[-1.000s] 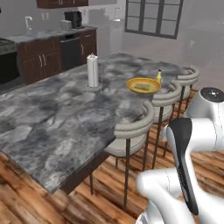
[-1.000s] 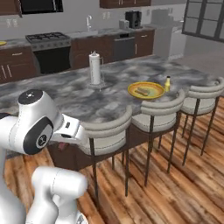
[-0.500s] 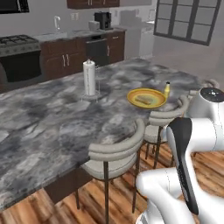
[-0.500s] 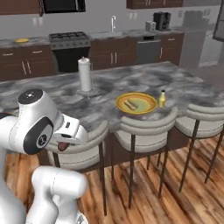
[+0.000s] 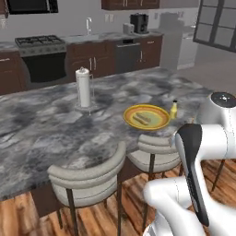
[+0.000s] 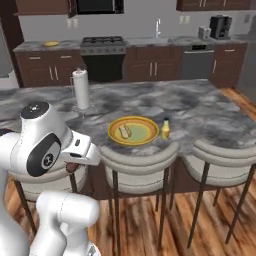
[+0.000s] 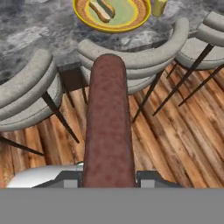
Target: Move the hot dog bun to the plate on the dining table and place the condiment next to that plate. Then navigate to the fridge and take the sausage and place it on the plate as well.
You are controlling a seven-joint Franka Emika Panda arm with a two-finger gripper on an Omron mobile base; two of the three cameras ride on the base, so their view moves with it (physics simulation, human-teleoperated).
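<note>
Clearly clamped on the sausage [image 7: 108, 124]: gripper [image 7: 108, 178] narrow around its near end, brown length running straight up the hand view toward the table. Sausage end also peeking out dark under the white wrist in the right base view [image 6: 72, 167], low and in front of the table edge, above wood floor [image 7: 175, 144].

Ahead, on the grey marble dining table [image 5: 41, 133], a yellow plate [image 5: 159, 120] near the table's near edge, hot dog bun [image 5: 141, 120] lying inside it toward the left. Same plate [image 6: 145, 131] and bun [image 6: 125, 131] in the right base view; plate rim [image 7: 87, 17] and bun [image 7: 99, 9] at the top of the hand view. Small yellow condiment bottle [image 5: 174, 109] standing upright just right of the plate, close beside the rim, not on it; also seen at [image 6: 165, 129] and [image 7: 159, 6].

Farther left on the table, a paper towel roll [image 5: 84, 88] upright on its holder, well apart from the plate.

Cushioned stools [image 5: 87, 177] tucked along the near side of the table, one directly below the plate [image 6: 137, 160].

Beyond the table, dark cabinets with a stove [image 6: 102, 42] and a coffee machine [image 6: 219, 26] on the far counter.
</note>
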